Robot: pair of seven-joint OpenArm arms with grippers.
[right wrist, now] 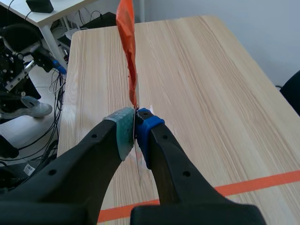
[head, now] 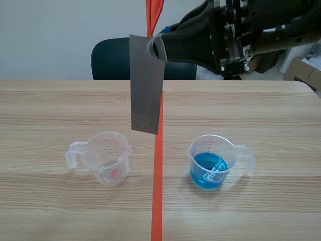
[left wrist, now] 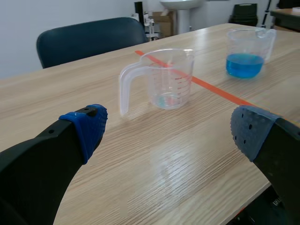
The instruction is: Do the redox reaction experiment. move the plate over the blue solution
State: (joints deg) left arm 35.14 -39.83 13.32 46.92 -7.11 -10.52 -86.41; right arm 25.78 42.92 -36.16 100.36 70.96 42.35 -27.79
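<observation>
A grey metal plate [head: 146, 85] hangs upright above the middle of the table, over the orange tape line. My right gripper [head: 158, 48] is shut on its top corner, the arm raised across the scene's upper right. In the right wrist view the plate [right wrist: 138, 164] shows edge-on, pressed between the pads of that gripper [right wrist: 136, 126]. The measuring cup of blue solution [head: 210, 163] stands below and to the right of the plate. My left gripper [left wrist: 171, 126] is open and low over the table, with the empty clear cup [left wrist: 168, 79] ahead of it and the blue cup [left wrist: 248, 47] farther off.
The empty clear cup [head: 106, 158] stands left of the tape line. An orange strip [head: 153, 15] rises from the plate's top. A dark chair [head: 108, 60] sits at the table's far edge. A cardboard box [head: 303, 73] is at the back right.
</observation>
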